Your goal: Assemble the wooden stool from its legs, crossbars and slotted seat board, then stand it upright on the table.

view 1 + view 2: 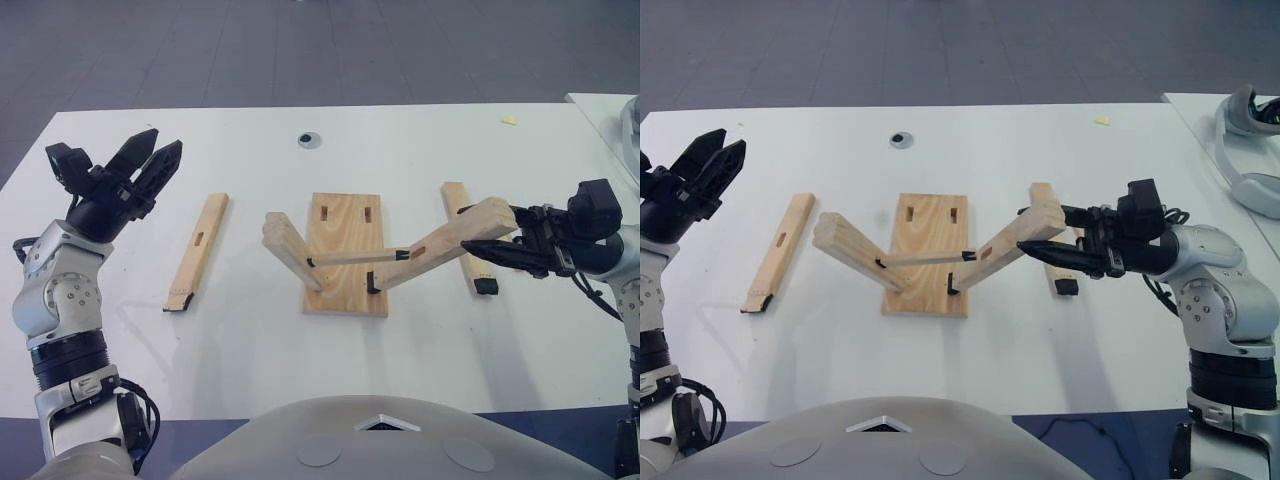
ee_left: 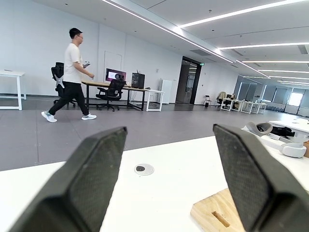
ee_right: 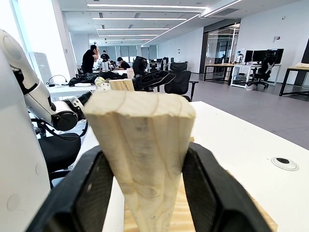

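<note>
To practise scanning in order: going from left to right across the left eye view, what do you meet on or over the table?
Raised left tool, open → loose leg → seat board → right tool gripping the held leg.

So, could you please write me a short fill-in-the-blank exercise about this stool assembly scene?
1. The right claw is shut on a wooden ____.
2. The left claw is ____ and empty.
3. The thin crossbar is joined to only ____ leg above the seat board.
Missing words: leg; open; one.
</note>
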`<state>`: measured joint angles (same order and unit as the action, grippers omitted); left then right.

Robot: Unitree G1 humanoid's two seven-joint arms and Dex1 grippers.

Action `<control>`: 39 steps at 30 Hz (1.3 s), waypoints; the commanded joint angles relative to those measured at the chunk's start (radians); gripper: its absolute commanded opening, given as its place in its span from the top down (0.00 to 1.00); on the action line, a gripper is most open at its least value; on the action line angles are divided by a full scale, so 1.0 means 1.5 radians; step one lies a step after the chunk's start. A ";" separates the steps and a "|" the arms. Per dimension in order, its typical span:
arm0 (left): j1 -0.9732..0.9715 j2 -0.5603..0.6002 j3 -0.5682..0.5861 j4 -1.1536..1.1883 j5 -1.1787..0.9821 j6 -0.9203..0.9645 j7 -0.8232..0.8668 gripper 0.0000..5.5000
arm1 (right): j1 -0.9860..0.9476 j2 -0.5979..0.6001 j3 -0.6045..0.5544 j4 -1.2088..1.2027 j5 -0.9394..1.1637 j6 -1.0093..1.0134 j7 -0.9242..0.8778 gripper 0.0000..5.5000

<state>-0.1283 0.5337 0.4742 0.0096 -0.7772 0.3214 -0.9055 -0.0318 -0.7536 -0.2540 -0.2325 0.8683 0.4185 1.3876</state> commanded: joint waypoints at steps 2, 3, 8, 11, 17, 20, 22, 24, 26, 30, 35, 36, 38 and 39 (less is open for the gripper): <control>0.001 0.005 -0.003 0.002 0.005 -0.004 -0.004 0.40 | -0.015 0.000 0.007 0.006 -0.013 -0.004 -0.001 0.62; 0.004 0.003 -0.004 -0.001 0.005 -0.004 -0.003 0.40 | -0.022 -0.001 0.009 0.011 -0.016 -0.005 0.000 0.62; 0.003 -0.007 0.002 -0.019 -0.010 -0.002 0.013 0.40 | -0.050 -0.012 0.032 0.028 -0.030 -0.005 0.019 0.62; 0.020 -0.017 0.002 -0.028 -0.010 -0.006 0.016 0.40 | -0.040 -0.012 0.037 0.019 -0.032 -0.002 0.027 0.62; 0.030 -0.022 -0.001 -0.061 -0.017 0.010 0.035 0.40 | 0.003 -0.001 0.049 -0.022 -0.036 0.004 0.009 0.62; 0.030 -0.026 -0.010 -0.079 -0.019 0.018 0.050 0.40 | 0.014 0.018 0.070 -0.037 -0.040 0.014 -0.028 0.62; 0.030 -0.029 -0.015 -0.089 -0.020 0.024 0.056 0.40 | 0.014 0.026 0.078 -0.040 -0.036 0.023 -0.050 0.62; 0.032 -0.032 -0.019 -0.101 -0.022 0.030 0.064 0.40 | 0.015 0.026 0.078 -0.036 -0.026 0.037 -0.065 0.62; 0.035 -0.034 -0.022 -0.110 -0.026 0.034 0.072 0.40 | 0.028 0.017 0.077 -0.027 -0.029 0.034 -0.061 0.62; 0.047 -0.037 -0.018 -0.129 -0.034 0.041 0.087 0.40 | 0.081 -0.002 0.091 -0.046 -0.060 -0.014 -0.020 0.62; 0.074 -0.049 -0.017 -0.157 -0.042 0.040 0.105 0.40 | 0.098 -0.018 0.112 -0.050 -0.076 -0.050 -0.014 0.62; 0.078 -0.051 -0.017 -0.160 -0.043 0.040 0.108 0.40 | 0.094 -0.021 0.119 -0.051 -0.078 -0.048 -0.018 0.62; 0.086 -0.055 -0.019 -0.168 -0.044 0.039 0.114 0.40 | 0.082 -0.031 0.130 -0.051 -0.077 -0.039 -0.020 0.62; 0.089 -0.058 -0.019 -0.171 -0.045 0.038 0.116 0.40 | 0.073 -0.038 0.136 -0.050 -0.076 -0.032 -0.022 0.62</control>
<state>-0.0087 0.4519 0.4504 -0.2254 -0.8322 0.3698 -0.7433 0.0467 -0.7625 -0.1254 -0.3295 0.8568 0.3010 1.3485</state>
